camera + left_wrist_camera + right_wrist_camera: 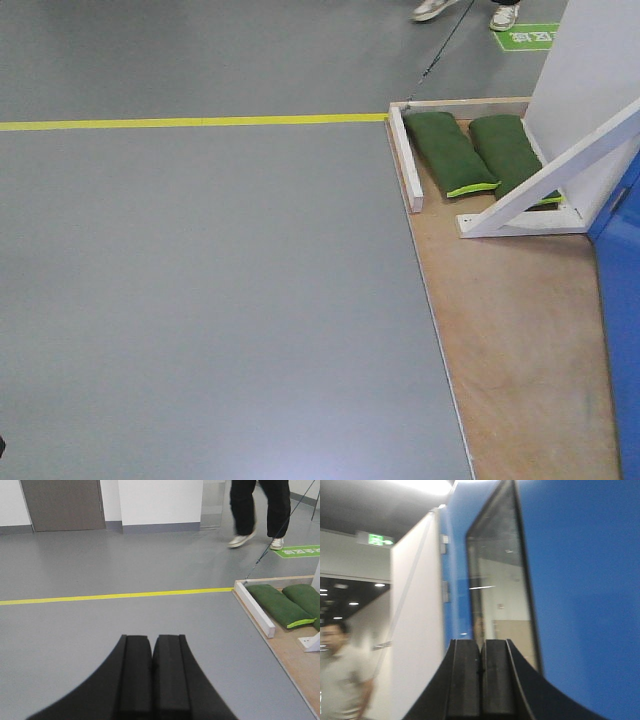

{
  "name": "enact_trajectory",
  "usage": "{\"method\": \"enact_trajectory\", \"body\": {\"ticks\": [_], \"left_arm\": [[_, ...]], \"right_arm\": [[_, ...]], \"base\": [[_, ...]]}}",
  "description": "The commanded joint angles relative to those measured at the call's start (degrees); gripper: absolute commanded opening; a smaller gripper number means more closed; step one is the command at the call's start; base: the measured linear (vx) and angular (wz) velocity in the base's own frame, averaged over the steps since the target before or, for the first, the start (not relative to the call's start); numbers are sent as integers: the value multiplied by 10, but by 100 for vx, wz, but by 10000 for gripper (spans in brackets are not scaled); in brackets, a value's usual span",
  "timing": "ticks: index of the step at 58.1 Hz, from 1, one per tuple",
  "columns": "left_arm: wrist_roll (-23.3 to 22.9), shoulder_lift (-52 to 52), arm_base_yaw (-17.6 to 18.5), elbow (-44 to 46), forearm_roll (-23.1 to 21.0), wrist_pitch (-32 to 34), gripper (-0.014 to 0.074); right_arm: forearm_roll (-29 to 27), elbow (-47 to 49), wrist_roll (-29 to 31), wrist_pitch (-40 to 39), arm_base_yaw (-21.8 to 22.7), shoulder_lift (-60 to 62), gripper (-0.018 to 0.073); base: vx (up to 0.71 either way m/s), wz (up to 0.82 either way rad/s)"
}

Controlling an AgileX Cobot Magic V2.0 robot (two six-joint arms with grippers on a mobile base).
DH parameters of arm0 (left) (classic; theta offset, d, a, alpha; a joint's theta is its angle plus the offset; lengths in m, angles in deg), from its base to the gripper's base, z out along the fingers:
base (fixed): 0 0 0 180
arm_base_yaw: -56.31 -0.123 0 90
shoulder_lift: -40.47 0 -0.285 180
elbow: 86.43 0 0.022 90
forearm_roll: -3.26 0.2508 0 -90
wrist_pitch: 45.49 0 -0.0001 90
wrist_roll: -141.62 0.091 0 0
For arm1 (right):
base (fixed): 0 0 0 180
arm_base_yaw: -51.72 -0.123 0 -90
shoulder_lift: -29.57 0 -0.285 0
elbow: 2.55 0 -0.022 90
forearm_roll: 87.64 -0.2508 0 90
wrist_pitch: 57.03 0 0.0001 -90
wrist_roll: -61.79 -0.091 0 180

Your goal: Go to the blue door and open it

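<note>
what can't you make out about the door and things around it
Blue door: front view shows only a strip, cut by the right edge; no handle visible in any view.
Right wrist view: the door is blurred, its lower part behind the right gripper.
Person: left wrist view cuts off everything above the legs.
Right green bag: partly behind the white brace.

The board [520, 340] lies right of the floor [200, 300], with the door [622, 300] along its right edge. Two sandbags [448, 150] lie side by side on its far end, the right one under the brace [555, 185].
</note>
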Motion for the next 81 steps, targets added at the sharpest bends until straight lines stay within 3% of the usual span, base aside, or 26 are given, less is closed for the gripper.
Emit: {"method": "enact_trajectory", "body": {"ticks": [1, 22, 52, 53, 61, 81], "left_arm": [[-1, -6, 3, 15, -3, 44, 73], [-1, -6, 3, 15, -3, 44, 73], [-1, -6, 3, 15, -3, 44, 73], [-1, -6, 3, 15, -3, 44, 73], [-1, -6, 3, 15, -3, 44, 73], [-1, -6, 3, 15, -3, 44, 73]], "right_arm": [[2, 17, 2, -44, 47, -7, 12], [5, 18, 2, -124, 259, -53, 12], [4, 18, 2, -144, 489, -152, 12], [4, 18, 2, -185, 524, -174, 12], [4, 29, 2, -251, 554, -229, 12], [0, 163, 2, -250, 559, -405, 12]], "base": [[0, 0], [0, 0], [0, 0], [0, 0], [0, 0], [0, 0]]}}
